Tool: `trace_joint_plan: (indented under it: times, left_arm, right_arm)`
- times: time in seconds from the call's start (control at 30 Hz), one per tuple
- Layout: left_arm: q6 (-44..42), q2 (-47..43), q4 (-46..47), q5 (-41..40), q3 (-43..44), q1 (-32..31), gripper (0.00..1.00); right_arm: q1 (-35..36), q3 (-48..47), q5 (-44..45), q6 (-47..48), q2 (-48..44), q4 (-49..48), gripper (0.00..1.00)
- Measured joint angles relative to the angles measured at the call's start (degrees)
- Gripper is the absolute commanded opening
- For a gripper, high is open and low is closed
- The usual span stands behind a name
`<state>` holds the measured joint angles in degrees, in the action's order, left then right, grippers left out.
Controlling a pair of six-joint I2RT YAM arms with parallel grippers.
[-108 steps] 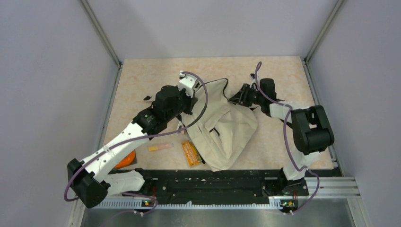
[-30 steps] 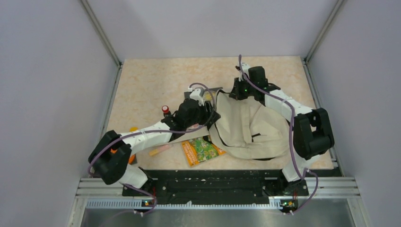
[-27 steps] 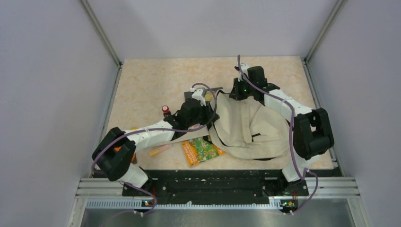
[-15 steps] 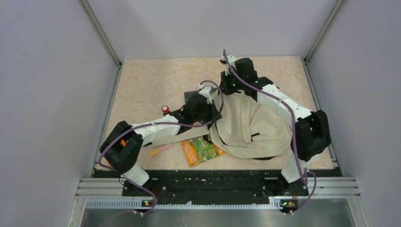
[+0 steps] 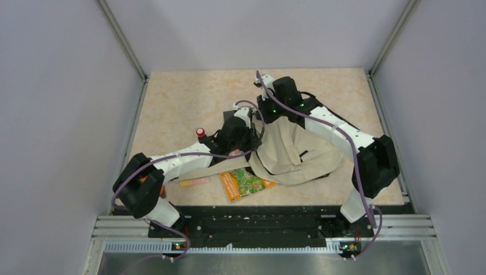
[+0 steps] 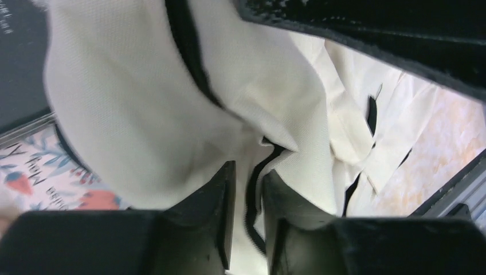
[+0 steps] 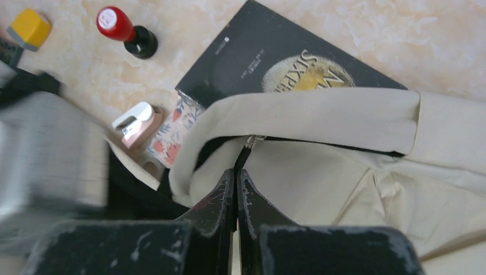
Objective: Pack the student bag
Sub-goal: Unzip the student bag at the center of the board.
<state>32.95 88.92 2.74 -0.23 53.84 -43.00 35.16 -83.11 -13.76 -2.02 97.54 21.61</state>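
Bag [image 5: 295, 152] is slumped on desk [image 5: 183, 97], its open rim lapping over one corner of the dark book [image 7: 286, 63]. The rest of the bag trails away from that book toward the right arm's base. Long axis judged diagonal across the desk: mouth end at the book, closed end farthest from it. Mouth faces the book.

Right tool [image 7: 236, 175] is closed tight, pinching the black zipper pull [image 7: 247, 143] on the cream rim just over the book. Likely reason: lift the rim so the mouth gapes.

Left tool [image 6: 247, 177] is at the bag's rim, on the book's near side. Its fingers are a narrow slit apart with black trim [image 6: 250, 206] running between them; cannot tell if the trim is truly pinched. Probable intent: take the other lip, so 2 tools spread the mouth.

Outside the bag: floral book [image 7: 172, 134] just beside the dark book's corner, red-capped bottle [image 7: 117, 26] near its left.
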Motion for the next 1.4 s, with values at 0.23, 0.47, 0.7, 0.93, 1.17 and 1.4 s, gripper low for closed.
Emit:
trace_joint_plan:
  times: [0.23,0.47,0.7,0.93,1.17,1.4]
  left_arm:
    - [0.13,-13.75,-1.01,-2.69,-7.89,0.24,0.56]
    - [-1.66,-19.39,-4.39,-6.27,-5.33,3.78,0.67]
    - [-3.58,-11.67,-4.85,-1.84,2.84,9.22,0.71]
    - [-5.79,0.7,-4.66,9.46,11.52,11.1,0.73]
    - [-10.1,9.66,-9.35,16.83,20.11,10.99,0.71]
    - [-14.03,15.21,-15.39,20.57,27.47,11.1,0.42]
  right_arm:
    - [0.2,8.96,1.62,0.39,-5.01,-1.6,0.0]
    - [0.37,14.01,0.09,-0.98,-8.24,-4.07,0.0]
    - [0.37,16.11,-1.18,-2.34,-10.45,-5.73,0.0]
    - [0.37,17.88,-1.88,-3.15,-12.61,-5.81,0.0]
    - [0.37,17.9,-1.81,-3.15,-13.09,-5.53,0.0]
    - [0.35,17.86,-1.55,-3.13,-13.84,-3.74,0.0]
